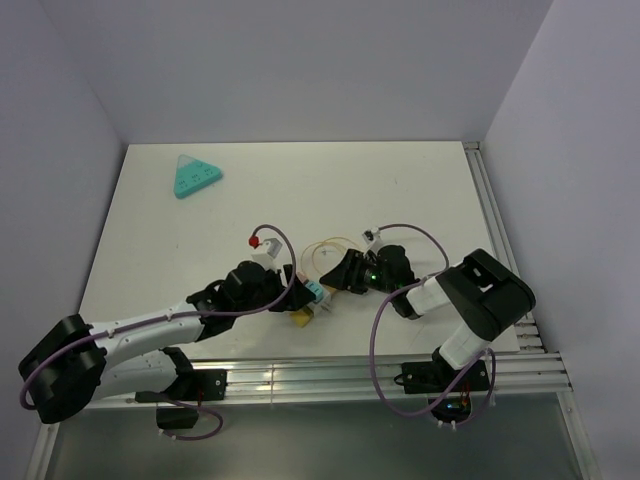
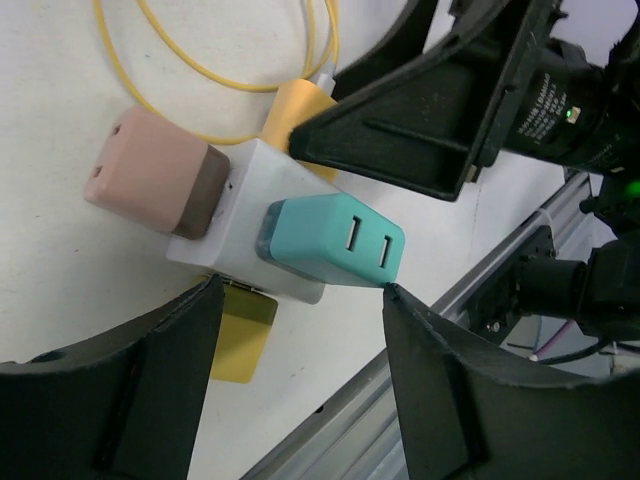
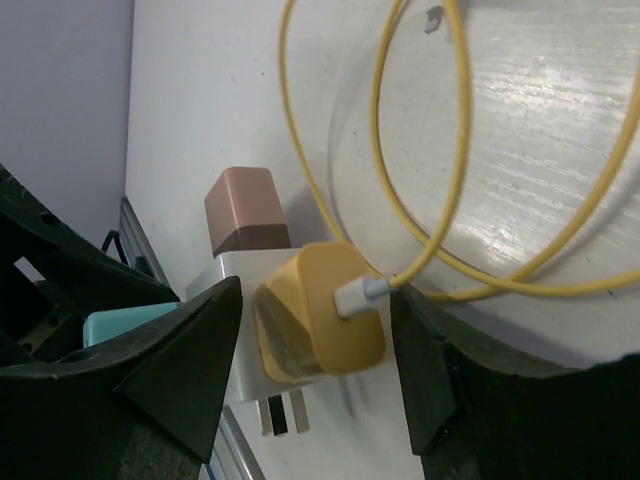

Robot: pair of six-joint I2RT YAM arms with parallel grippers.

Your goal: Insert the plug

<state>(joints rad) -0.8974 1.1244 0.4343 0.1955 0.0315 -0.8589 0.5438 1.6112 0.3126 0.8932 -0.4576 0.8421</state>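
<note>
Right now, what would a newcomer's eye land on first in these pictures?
A white cube adapter near the front edge of the table, carrying a pink charger, a teal charger and a yellow charger. The left tool and right tool flank it from opposite sides, jaws apart; a yellow cable loops away.

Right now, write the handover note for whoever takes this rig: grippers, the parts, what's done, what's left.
Left gripper: open, fingers either side of the teal two-port USB charger.
Right gripper: open, fingers close on either side of the yellow charger plug, not clamping it.
Parts: white plastic adapter block lies on the white table, near the front edge. It carries the teal charger, a pink-and-brown charger and the yellow plug with its looped yellow cable.
Done: the yellow plug looks seated against the block.
Left: confirm it is fully in, then back both arms away.
</note>
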